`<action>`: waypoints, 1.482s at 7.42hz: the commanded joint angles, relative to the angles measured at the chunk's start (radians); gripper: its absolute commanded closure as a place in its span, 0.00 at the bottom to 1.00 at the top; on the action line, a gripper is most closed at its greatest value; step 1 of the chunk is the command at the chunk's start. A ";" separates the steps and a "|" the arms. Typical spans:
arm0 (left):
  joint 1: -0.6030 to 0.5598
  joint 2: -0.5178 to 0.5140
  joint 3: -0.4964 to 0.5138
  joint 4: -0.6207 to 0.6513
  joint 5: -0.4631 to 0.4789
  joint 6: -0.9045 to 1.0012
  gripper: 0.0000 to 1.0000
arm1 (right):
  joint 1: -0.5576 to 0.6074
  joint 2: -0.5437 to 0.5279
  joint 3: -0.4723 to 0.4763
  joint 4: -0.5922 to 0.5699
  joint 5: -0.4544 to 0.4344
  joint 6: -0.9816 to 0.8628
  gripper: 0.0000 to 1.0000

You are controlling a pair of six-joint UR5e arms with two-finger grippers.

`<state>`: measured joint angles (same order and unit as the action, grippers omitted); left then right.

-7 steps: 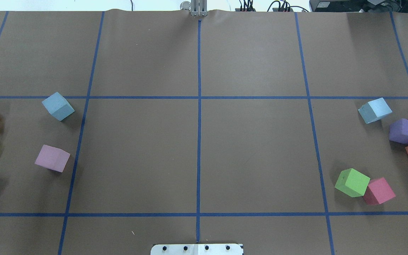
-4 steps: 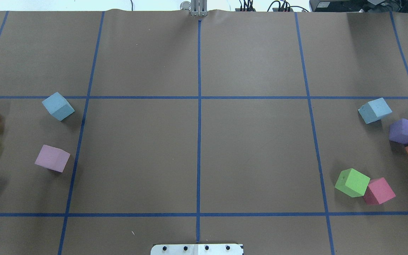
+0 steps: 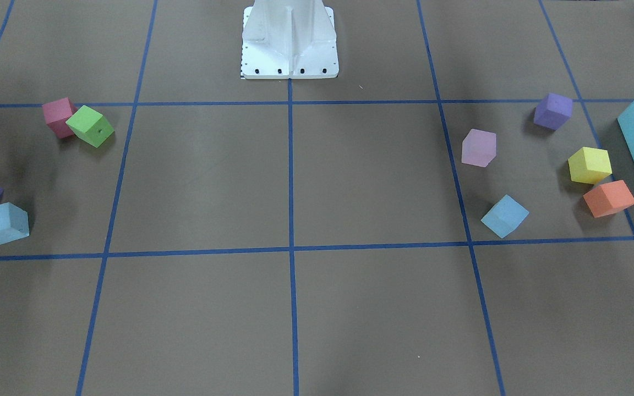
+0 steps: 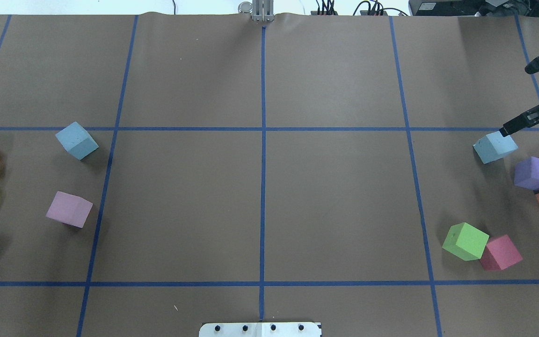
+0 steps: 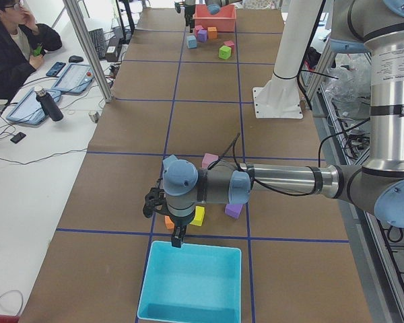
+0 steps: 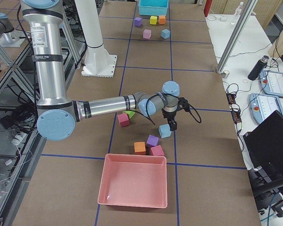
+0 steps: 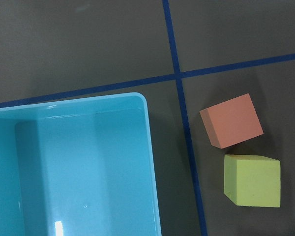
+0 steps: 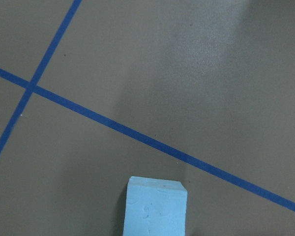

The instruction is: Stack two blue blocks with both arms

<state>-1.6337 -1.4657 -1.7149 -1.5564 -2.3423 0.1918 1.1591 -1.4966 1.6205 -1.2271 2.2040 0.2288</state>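
Two blue blocks [image 4: 76,140] [image 4: 495,146] sit well apart, unstacked.

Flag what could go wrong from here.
1. The right end effector hangs close over the right blue block, which lies skewed to the grid lines; a misaligned grasp could shove it into the nearby purple cube.
2. The left end effector hovers at the rim of the teal bin, beside the orange cube and yellow cube, away from the left blue block; it might pick a wrong cube.
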 commanded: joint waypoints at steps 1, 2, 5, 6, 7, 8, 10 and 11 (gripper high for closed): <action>0.000 0.004 0.000 -0.001 0.000 0.000 0.02 | -0.010 0.004 -0.104 0.116 -0.010 0.082 0.00; 0.000 0.004 0.000 -0.001 0.000 0.000 0.02 | -0.031 0.006 -0.103 0.148 -0.010 0.165 0.00; 0.000 0.002 0.000 -0.001 -0.002 0.000 0.02 | -0.067 0.021 -0.108 0.149 -0.020 0.179 0.00; 0.000 0.004 0.000 -0.001 -0.002 0.001 0.02 | -0.075 0.019 -0.114 0.150 -0.026 0.175 0.00; 0.002 0.002 0.000 -0.001 -0.002 0.001 0.02 | -0.081 0.019 -0.132 0.161 -0.027 0.172 0.00; 0.002 0.002 0.000 -0.001 -0.002 0.000 0.02 | -0.088 0.019 -0.152 0.178 -0.030 0.169 0.00; 0.002 0.002 0.000 -0.002 -0.002 0.000 0.02 | -0.110 0.021 -0.169 0.181 -0.058 0.164 0.01; 0.002 0.004 0.000 -0.001 -0.002 0.000 0.02 | -0.110 0.022 -0.165 0.181 -0.056 0.161 0.33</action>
<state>-1.6322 -1.4628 -1.7150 -1.5576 -2.3439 0.1918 1.0543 -1.4759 1.4559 -1.0479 2.1509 0.3932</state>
